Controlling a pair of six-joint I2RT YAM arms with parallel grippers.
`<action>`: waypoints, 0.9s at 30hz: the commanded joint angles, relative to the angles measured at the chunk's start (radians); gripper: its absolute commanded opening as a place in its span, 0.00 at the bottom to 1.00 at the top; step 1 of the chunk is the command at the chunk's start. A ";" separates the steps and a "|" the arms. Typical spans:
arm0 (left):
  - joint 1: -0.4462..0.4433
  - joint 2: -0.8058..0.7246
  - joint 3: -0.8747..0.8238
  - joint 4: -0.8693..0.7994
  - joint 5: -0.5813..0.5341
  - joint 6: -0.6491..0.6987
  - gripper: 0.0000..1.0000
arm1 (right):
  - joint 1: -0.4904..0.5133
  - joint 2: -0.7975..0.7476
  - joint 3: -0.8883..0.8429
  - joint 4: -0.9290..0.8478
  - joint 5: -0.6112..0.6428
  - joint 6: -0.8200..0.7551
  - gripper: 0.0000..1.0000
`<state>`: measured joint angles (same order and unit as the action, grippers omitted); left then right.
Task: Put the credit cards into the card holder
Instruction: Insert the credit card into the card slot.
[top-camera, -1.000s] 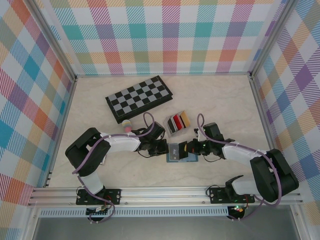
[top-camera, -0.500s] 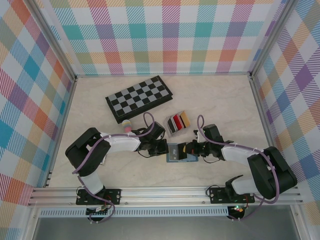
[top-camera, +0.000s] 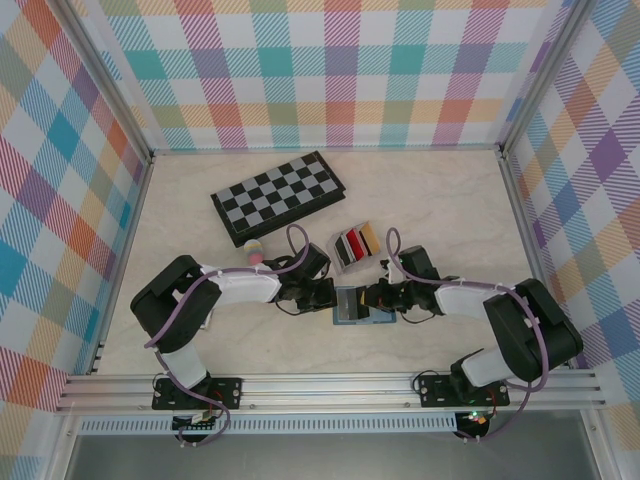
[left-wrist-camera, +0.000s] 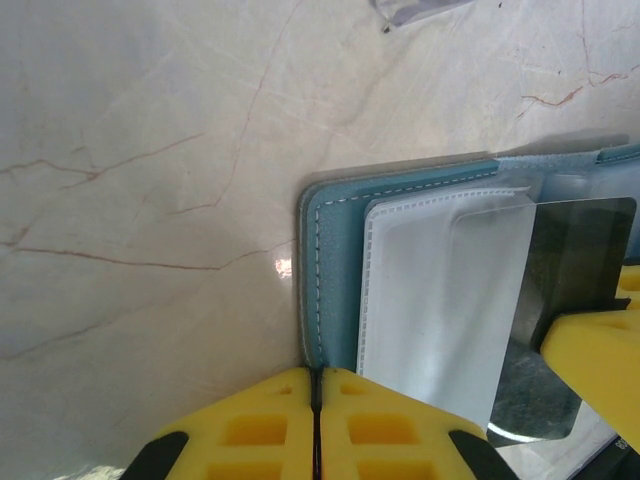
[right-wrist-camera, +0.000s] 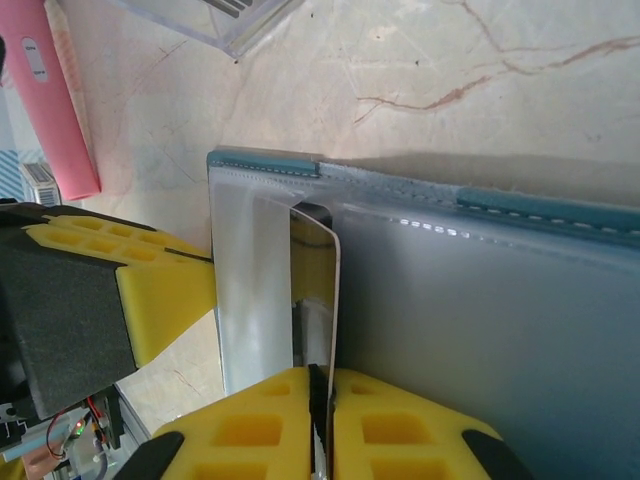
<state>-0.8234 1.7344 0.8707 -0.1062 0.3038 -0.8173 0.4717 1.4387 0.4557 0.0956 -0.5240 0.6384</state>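
Observation:
The teal card holder (top-camera: 362, 312) lies open on the table between both arms. My left gripper (top-camera: 328, 296) is shut on its left edge; in the left wrist view the yellow fingers (left-wrist-camera: 270, 420) pinch the teal cover (left-wrist-camera: 335, 260). My right gripper (top-camera: 375, 297) is just opening around a dark glossy credit card (left-wrist-camera: 572, 260), which lies partly under a clear pocket (left-wrist-camera: 440, 290). In the right wrist view that card (right-wrist-camera: 333, 290) stands edge-on, its far end inside the pocket, above my right gripper (right-wrist-camera: 322, 368). More credit cards (top-camera: 354, 243), red, black and tan, stand in a small tray behind the holder.
A folded chessboard (top-camera: 279, 196) lies at the back left. A pink toy microphone with a pastel head lies by the left arm. The clear tray (right-wrist-camera: 232, 18) lies just beyond the holder. Metal frame rails (top-camera: 330, 385) run along the near edge.
My right gripper has moved left over the card holder, carrying the dark card further into the clear pocket. The left gripper has kept its hold on the holder's edge.

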 joint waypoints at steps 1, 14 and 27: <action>-0.020 0.036 0.010 0.012 0.003 0.013 0.07 | 0.020 -0.014 0.043 -0.152 0.065 -0.036 0.14; -0.019 0.042 0.016 0.015 0.010 0.016 0.07 | 0.020 0.006 0.084 -0.213 0.092 -0.051 0.19; -0.019 0.040 0.015 0.014 0.008 0.015 0.07 | 0.086 0.104 0.165 -0.169 0.054 -0.018 0.14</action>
<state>-0.8234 1.7401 0.8753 -0.1036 0.3088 -0.8173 0.5289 1.5181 0.5919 -0.0952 -0.4576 0.6060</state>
